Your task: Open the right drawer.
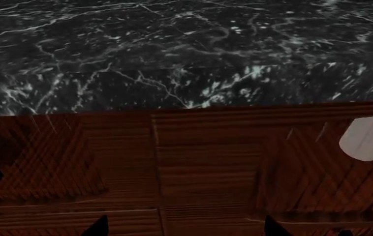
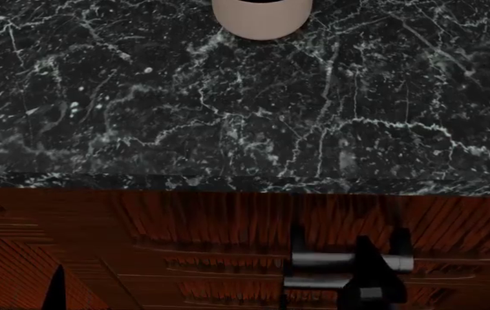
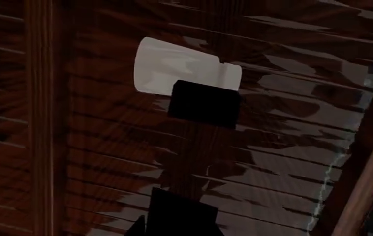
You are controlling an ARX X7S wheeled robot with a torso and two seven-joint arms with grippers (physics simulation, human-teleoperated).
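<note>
The right drawer (image 2: 219, 232) is a dark reddish-brown wood front just under the black marble counter, and it looks closed, with no interior showing. Its silver bar handle (image 2: 327, 261) sits on two black posts. My right gripper (image 2: 364, 258) is on the handle, its dark fingers across the bar. In the right wrist view the handle's silver end (image 3: 173, 64) and one black post (image 3: 205, 104) show ahead of the right gripper (image 3: 183, 228), whose jaws stand narrow around the bar. My left gripper (image 1: 185, 227) is open and empty in front of the wood fronts, left of the handle end (image 1: 369, 137).
The black marble countertop (image 2: 227, 103) overhangs the cabinet. A white cup (image 2: 262, 16) stands on it at the far edge of the view. A vertical seam (image 1: 155, 162) separates two wood fronts. The left gripper's tip (image 2: 55, 289) shows at the lower left of the head view.
</note>
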